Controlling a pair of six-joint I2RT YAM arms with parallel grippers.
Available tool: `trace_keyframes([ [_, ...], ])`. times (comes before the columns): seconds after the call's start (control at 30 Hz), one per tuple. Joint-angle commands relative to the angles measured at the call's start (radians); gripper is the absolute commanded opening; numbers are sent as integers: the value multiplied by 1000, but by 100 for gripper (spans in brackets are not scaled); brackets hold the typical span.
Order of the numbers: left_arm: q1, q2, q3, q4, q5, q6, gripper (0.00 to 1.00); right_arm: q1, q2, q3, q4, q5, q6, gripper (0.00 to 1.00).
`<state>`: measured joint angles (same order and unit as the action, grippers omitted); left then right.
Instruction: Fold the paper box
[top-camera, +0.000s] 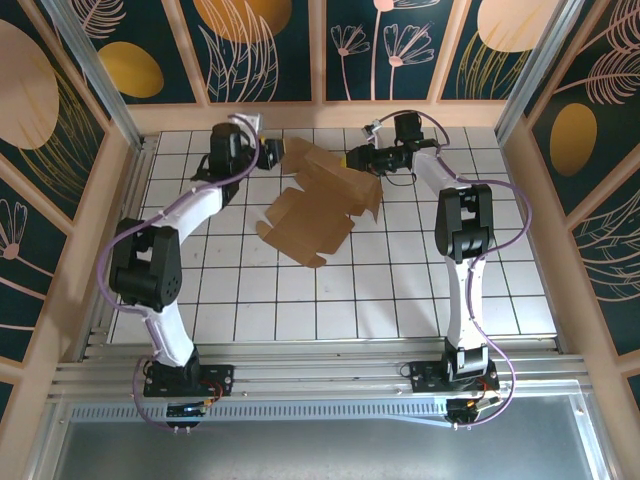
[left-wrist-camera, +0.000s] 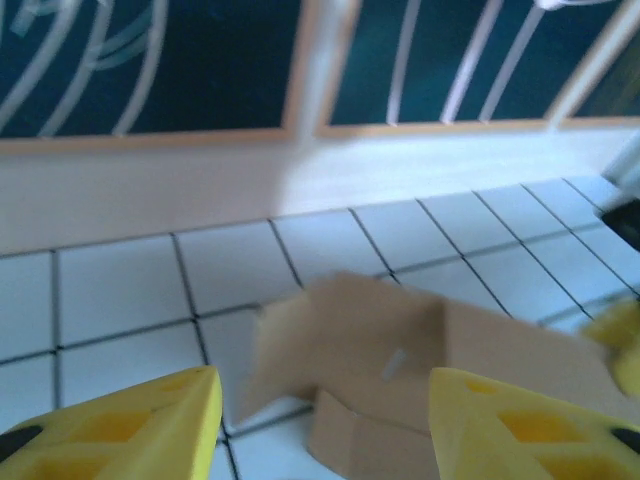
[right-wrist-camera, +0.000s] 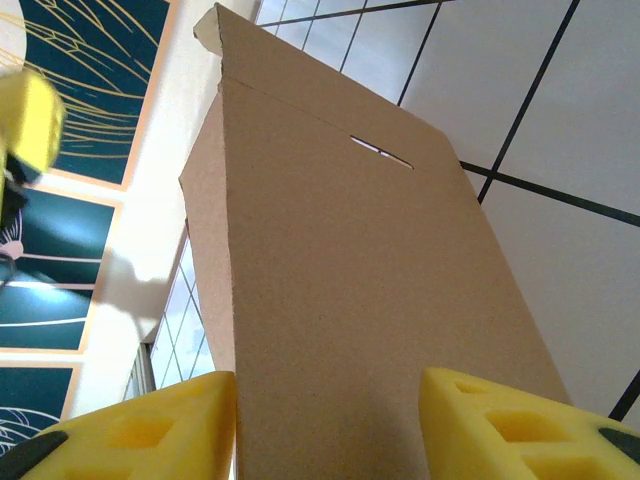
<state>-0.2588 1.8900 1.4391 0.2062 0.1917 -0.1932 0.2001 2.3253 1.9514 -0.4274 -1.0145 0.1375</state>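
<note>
The white tiled table (top-camera: 400, 290) has plenty of bare room on the near side. The work sits crowded at the far side, close to the pale wooden back rail (top-camera: 320, 118).

The paper box (top-camera: 318, 205), a plain brown die-cut cardboard sheet with flaps and tabs, lies mostly flat in the far centre. Its long axis runs diagonally from near-left to far-right. The far end is raised off the tiles, between the two grippers.

The right gripper (top-camera: 362, 158) is at the sheet's far-right edge. In its wrist view a tall upright panel of the box (right-wrist-camera: 350, 300) fills the gap between the yellow fingers of the gripper (right-wrist-camera: 328, 400). I cannot tell whether the pads press on the panel or only flank it.

The left gripper (top-camera: 272, 152) hovers at the far-left corner, just beside a raised flap. In its wrist view the jaws of the gripper (left-wrist-camera: 325, 390) stand spread, with nothing between them. The cardboard (left-wrist-camera: 400, 340) lies ahead and slightly to the right, low over the tiles.

The next move probably turns on that offset. The left arm is nearer the loose flap and would have to reach forward and rightward to meet it. The rail behind leaves little room, so any swing is safer taken toward the near side.

A small slot (right-wrist-camera: 381, 152) near the panel's top likely takes a tab.
</note>
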Motion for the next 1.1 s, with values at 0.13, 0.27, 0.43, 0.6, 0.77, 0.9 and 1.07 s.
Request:
trace_keyframes([
  [0.13, 35, 218, 288, -256, 197, 222, 57, 7, -4, 21, -51, 54, 2, 51],
  [0.27, 59, 318, 386, -328, 314, 324, 57, 5, 0, 28, -66, 53, -10, 51],
  [0.43, 89, 378, 425, -332, 371, 370, 60, 5, 13, 55, -106, 52, -35, 51],
  [0.6, 89, 465, 530, -369, 373, 399, 59, 7, 19, 74, -109, 50, -30, 51],
  [0.77, 89, 563, 651, -413, 498, 400, 55, 9, 19, 74, -110, 54, -26, 51],
  [0.9, 89, 602, 681, -427, 585, 403, 48, 13, 19, 69, -114, 62, -27, 51],
  [1.07, 88, 613, 688, -447, 651, 409, 39, 15, 20, 70, -117, 68, -27, 51],
])
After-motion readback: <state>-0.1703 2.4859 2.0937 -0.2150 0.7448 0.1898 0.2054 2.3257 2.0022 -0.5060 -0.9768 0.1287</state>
